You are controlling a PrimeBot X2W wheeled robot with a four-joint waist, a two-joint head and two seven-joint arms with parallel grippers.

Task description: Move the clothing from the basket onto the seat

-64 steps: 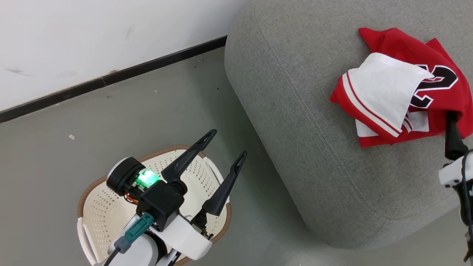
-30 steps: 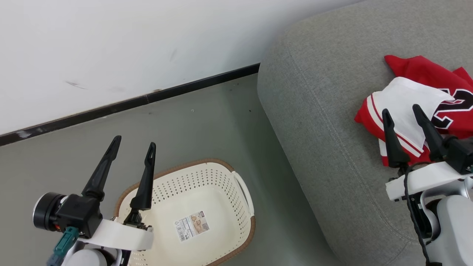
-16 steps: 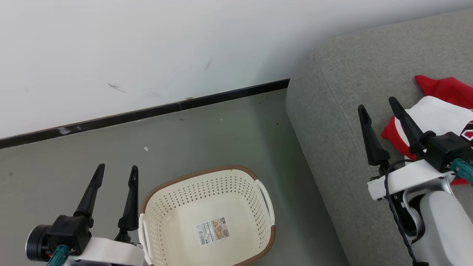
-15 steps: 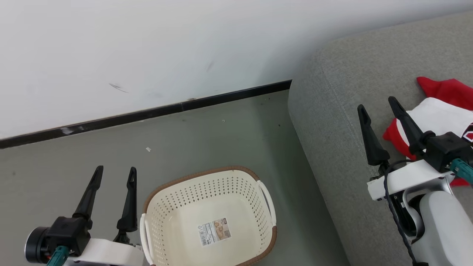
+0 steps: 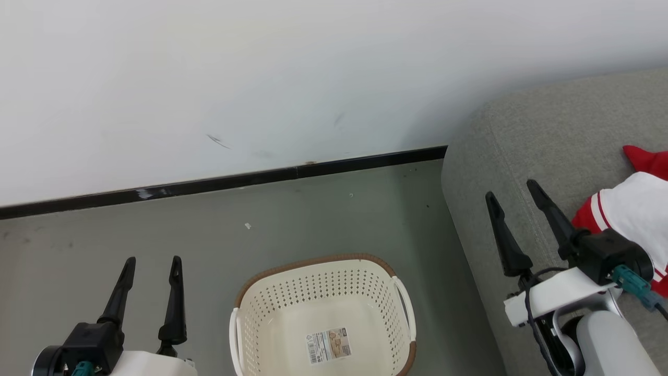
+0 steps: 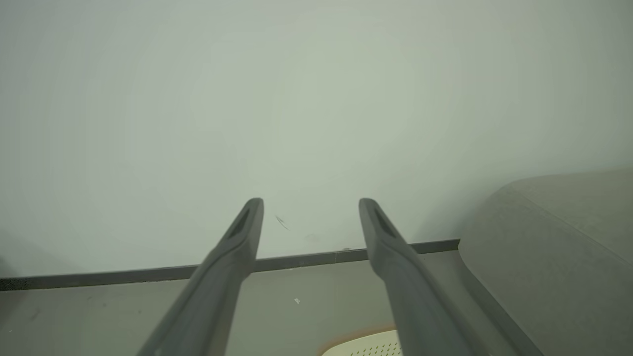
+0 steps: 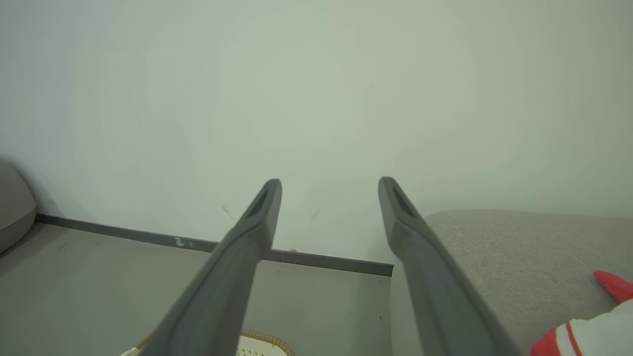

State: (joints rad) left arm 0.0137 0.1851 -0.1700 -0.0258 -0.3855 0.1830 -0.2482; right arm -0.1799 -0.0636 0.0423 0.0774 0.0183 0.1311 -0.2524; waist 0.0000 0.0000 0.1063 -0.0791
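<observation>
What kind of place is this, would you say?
Probably an indoor living space or a home-like test room: a grey upholstered seat with red and white clothing on it, a cream laundry basket on the smooth grey floor, and a plain white wall with a black baseboard.

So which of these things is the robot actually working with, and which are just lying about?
Part of the job:
- clothing, lying on the seat
- basket, on the floor
- seat
- left gripper and right gripper, both open and holding nothing

Just lying about:
- label inside the basket
- scrap on the floor
- skirting
- wall
</observation>
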